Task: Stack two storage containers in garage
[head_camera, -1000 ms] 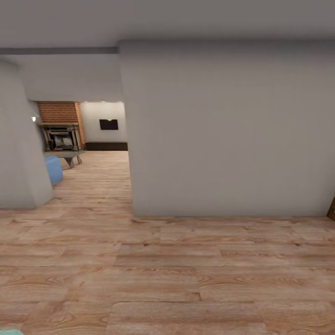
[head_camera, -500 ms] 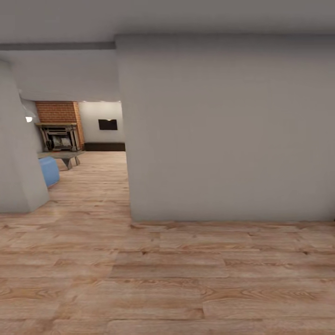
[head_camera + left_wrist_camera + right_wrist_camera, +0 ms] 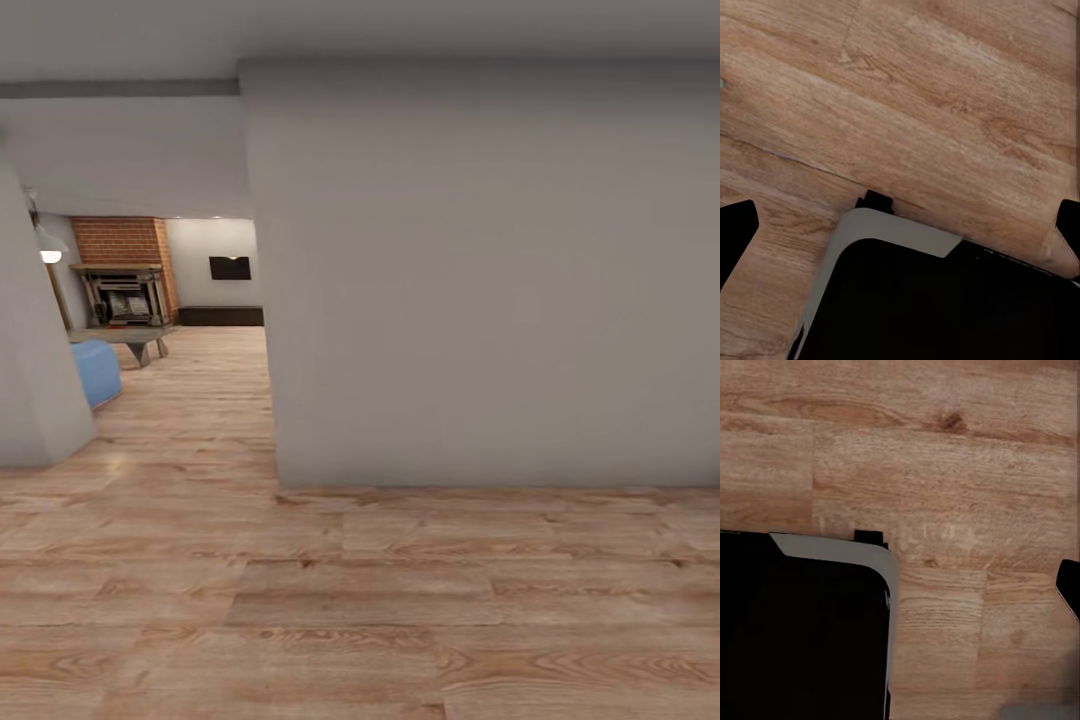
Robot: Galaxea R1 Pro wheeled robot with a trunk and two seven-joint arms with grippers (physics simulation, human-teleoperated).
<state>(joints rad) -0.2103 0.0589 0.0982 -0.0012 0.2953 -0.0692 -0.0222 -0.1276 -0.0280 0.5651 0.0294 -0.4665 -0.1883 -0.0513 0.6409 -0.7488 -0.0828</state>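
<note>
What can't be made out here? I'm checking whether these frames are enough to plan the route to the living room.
- Most of the far room: head view, hidden behind the big plain grey wall.
- Blue upholstered sofa: head view, cut off by the near grey wall corner.
- Small black wall TV: too small for detail.
- Left pincer and right pincer: wrist views show dark fingertips at the edges; the right one's pair isn't in view, so its state is unclear.

A big grey wall (image 3: 480,280) stands in front of me. Far off I see a brick fireplace (image 3: 125,270) and a lamp (image 3: 50,256).
</note>
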